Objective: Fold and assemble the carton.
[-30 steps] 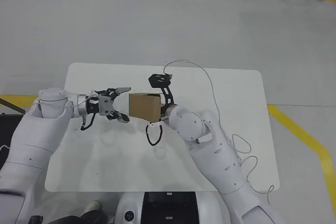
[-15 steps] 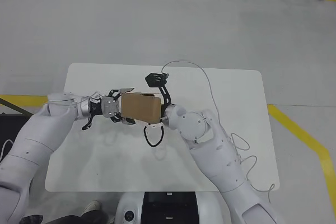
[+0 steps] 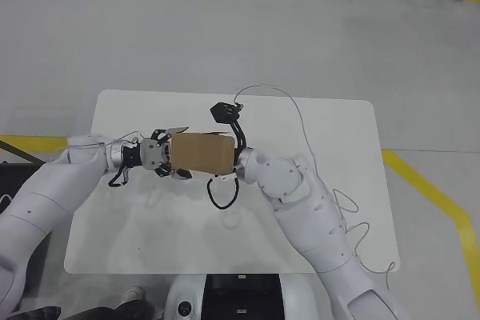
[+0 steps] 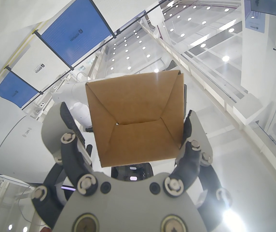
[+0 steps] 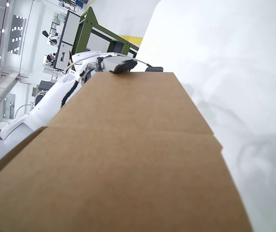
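Note:
A brown carton (image 3: 202, 152) is held lying lengthwise above the white table (image 3: 320, 128), between my two arms. My left gripper (image 3: 171, 152) is open and straddles the carton's left end. In the left wrist view the carton's folded end (image 4: 135, 119) faces the camera; one finger (image 4: 188, 129) touches its edge, while the other finger (image 4: 70, 126) stands a little apart. My right gripper (image 3: 235, 157) is at the carton's right end, shut on it, its fingers hidden behind the cardboard. In the right wrist view a side panel of the carton (image 5: 128, 158) runs toward the left gripper's fingertip (image 5: 124, 65).
A thin grey cable (image 3: 292, 108) arcs over the table's back right. A black cable loop (image 3: 221, 194) hangs under the right wrist. Yellow floor tape (image 3: 440, 200) runs to the right of the table. A green frame (image 5: 97, 34) stands beyond the table's left side.
My right arm has carried the carton leftward, so its end now sits between the left gripper's open fingers. The left gripper has come slightly rightward to meet it.

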{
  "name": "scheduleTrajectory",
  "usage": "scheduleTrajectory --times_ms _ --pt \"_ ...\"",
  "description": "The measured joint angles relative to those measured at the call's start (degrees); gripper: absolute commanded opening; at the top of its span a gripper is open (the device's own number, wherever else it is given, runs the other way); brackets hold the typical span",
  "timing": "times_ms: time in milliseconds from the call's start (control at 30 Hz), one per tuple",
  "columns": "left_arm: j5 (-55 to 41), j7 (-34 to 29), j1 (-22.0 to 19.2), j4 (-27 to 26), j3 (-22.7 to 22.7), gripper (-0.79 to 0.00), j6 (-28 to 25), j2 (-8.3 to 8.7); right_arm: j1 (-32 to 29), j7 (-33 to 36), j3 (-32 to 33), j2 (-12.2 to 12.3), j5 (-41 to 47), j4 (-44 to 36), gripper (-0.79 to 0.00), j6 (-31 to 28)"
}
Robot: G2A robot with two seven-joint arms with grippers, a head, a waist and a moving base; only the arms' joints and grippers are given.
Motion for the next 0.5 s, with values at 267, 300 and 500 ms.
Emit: scheduleTrajectory --times_ms 267,300,500 --pt "-6.13 -1.98 -4.85 0.82 8.99 -0.182 -1.98 1.78 0.74 1.29 -0.07 0.35 4.12 0.91 -0.785 -2.32" --pt "-6.83 -2.16 -5.64 0.92 10.30 -0.179 -2.16 1.97 0.80 1.18 -0.10 0.41 4.49 1.04 -0.785 -2.45" --pt "-10.84 -3.82 -9.27 1.31 16.55 -0.296 -3.81 2.64 0.84 0.63 -0.67 0.75 4.56 1.10 -0.785 -2.65"
